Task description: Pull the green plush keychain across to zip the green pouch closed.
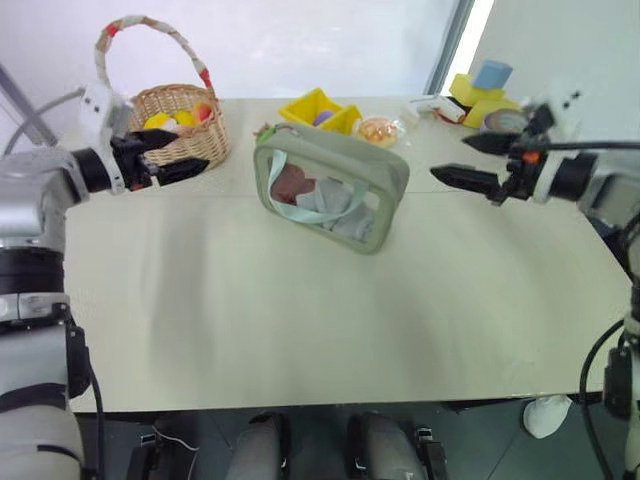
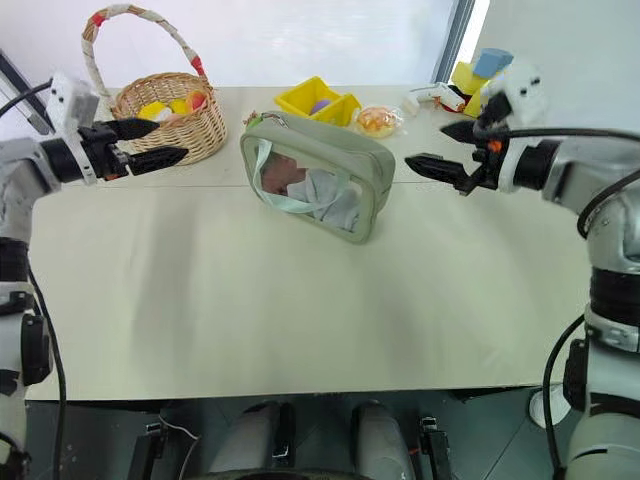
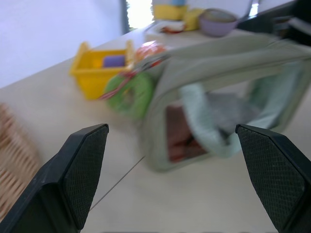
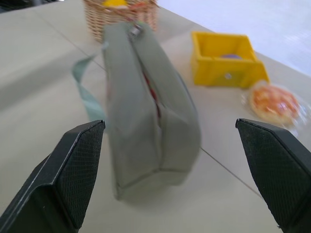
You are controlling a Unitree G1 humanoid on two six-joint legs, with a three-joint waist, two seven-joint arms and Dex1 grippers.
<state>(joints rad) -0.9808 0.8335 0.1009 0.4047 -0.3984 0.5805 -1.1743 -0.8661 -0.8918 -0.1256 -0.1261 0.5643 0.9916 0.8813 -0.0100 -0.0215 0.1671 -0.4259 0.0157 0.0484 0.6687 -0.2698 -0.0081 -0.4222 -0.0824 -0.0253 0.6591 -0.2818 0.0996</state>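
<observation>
From the head cameras, the green pouch [image 1: 332, 190] stands upright mid-table, its long axis running from the wicker basket [image 1: 185, 120] end toward the near right. The left gripper [image 1: 170, 160] hangs in front of the basket, well left of the pouch, jaws apart and empty. The right gripper [image 2: 442, 150] hangs right of the pouch, also spread and empty. This looks like the approach step; nothing is grasped yet.

In the left wrist view, the green plush keychain [image 3: 130, 93] hangs at the pouch's end nearest the yellow bin [image 3: 99, 68], touching the pouch.

In the right wrist view, the zipper line along the pouch top shows a gap with reddish contents inside. Next, one gripper probably steadies the pouch while the other pinches the keychain and draws it lengthwise.
</observation>
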